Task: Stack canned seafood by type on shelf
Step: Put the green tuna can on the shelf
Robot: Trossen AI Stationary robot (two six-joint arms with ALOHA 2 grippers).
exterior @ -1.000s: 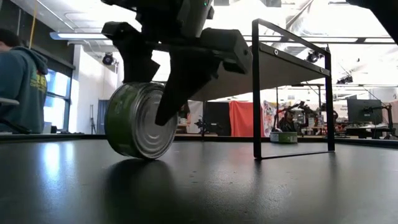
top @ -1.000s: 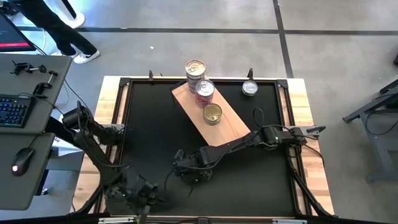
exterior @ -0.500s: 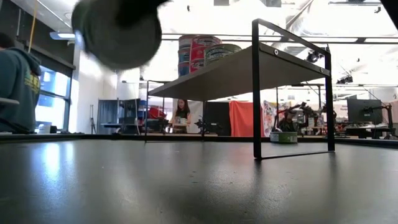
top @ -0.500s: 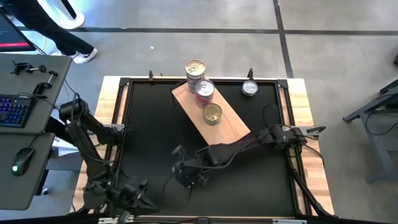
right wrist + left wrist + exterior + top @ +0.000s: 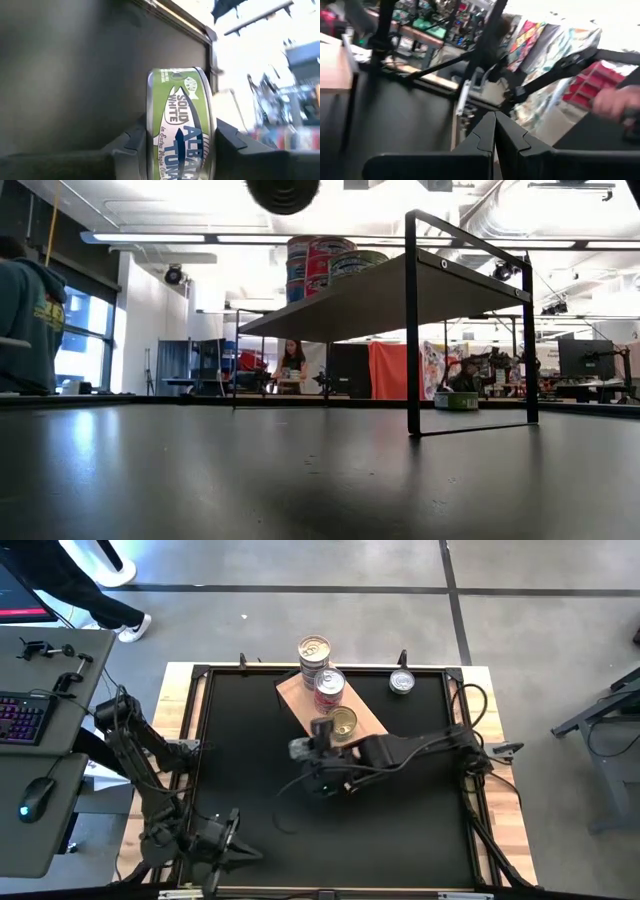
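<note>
My right gripper [image 5: 310, 755] hangs over the middle of the black table, just near of the shelf [image 5: 300, 698], and is shut on a green-labelled tuna can [image 5: 180, 125]. In the low view that can [image 5: 283, 192] shows at the top, well above the table. The shelf is a wooden board on black legs. On it stand a stack of cans [image 5: 314, 650], a red-labelled can [image 5: 329, 688] and a gold-topped can [image 5: 342, 723]. My left gripper [image 5: 228, 840] waits shut at the table's near left corner, with nothing between its fingers. My right gripper pinches the tuna can between its two fingers [image 5: 132, 142], one on each flat face, with the green side wall [image 5: 177, 112] turned toward the wrist camera. The fingers come from the table's right side and slant down. The can lies roughly level in the hold, lifted clear.
One more can [image 5: 402, 682] sits on the table near the far right corner. The shelf's black legs [image 5: 411, 320] stand on the table. A person [image 5: 35, 320] sits beyond the table's left side, by a desk with a keyboard [image 5: 20, 715].
My right gripper has risen from the table's near middle and gone toward the far edge and the shelf, rolling as it went. The tuna can, which stood on edge on the table between the fingers, is now lifted clear. My left gripper has risen a little.
</note>
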